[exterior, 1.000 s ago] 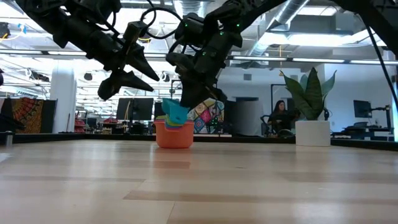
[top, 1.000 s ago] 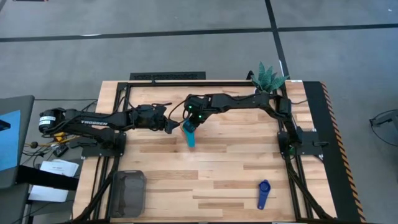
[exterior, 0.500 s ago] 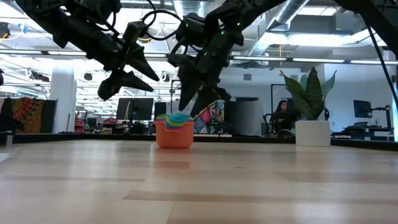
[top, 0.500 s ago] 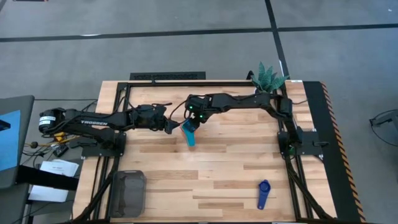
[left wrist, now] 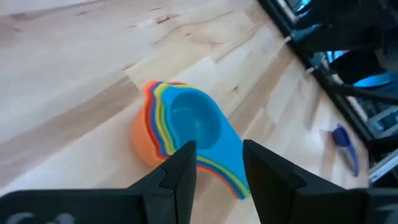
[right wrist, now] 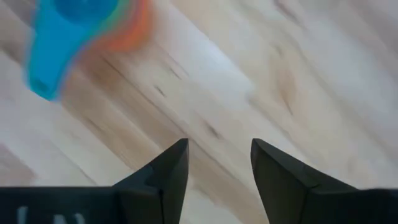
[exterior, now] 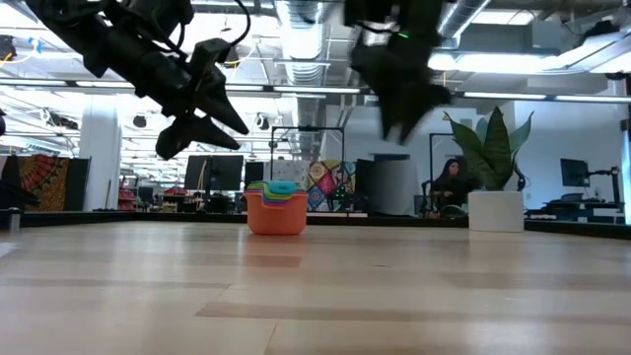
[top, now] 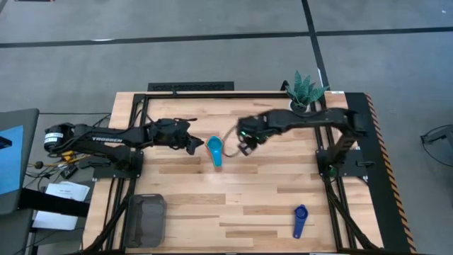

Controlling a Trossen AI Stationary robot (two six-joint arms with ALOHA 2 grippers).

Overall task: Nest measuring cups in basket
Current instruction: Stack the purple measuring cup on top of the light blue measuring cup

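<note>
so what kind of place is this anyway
Likely a robotics lab inside an open-plan office or workshop. Exposed ducts and strip lights run overhead, monitors line the back, a person sits at a desk, and the wooden table carries two mounted arms.

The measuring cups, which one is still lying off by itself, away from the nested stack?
The dark blue-purple cup, alone near the table's front right. The others sit nested mid-table, blue cup on top.

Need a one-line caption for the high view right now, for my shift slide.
Right gripper, jaws open and empty, beside the nested cup stack; left gripper opposite; dark blue cup and basket apart.
</note>
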